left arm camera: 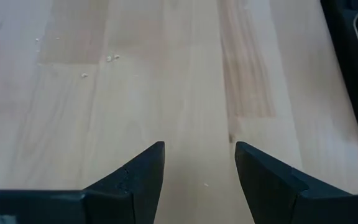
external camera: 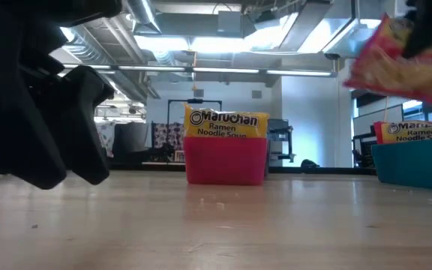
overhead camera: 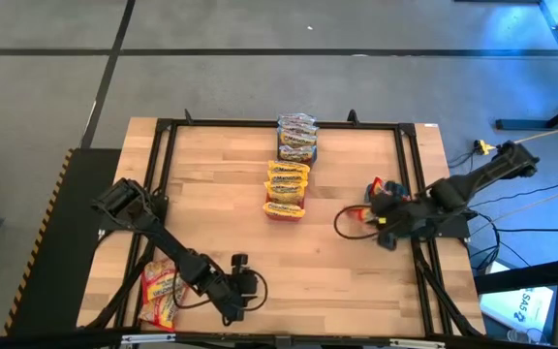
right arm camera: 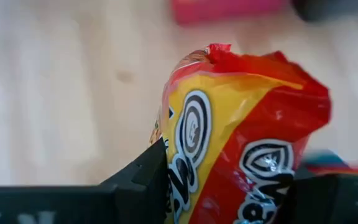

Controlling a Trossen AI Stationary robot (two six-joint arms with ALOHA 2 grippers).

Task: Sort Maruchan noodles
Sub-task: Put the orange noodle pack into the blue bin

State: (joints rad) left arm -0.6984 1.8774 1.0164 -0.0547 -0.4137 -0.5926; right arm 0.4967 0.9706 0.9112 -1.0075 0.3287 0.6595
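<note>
Red-and-yellow noodle packet (right arm camera: 241, 137) pinched between the right gripper (overhead camera: 380, 215) fingers above the table; left gripper (left arm camera: 199, 180) fingers apart, empty.

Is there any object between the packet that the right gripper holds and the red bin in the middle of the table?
Nothing visible. The right gripper holds a noodle packet above bare wood near the right edge. Between it and the red bin the table shows only open surface. The left gripper waits open, near the front edge.
</note>
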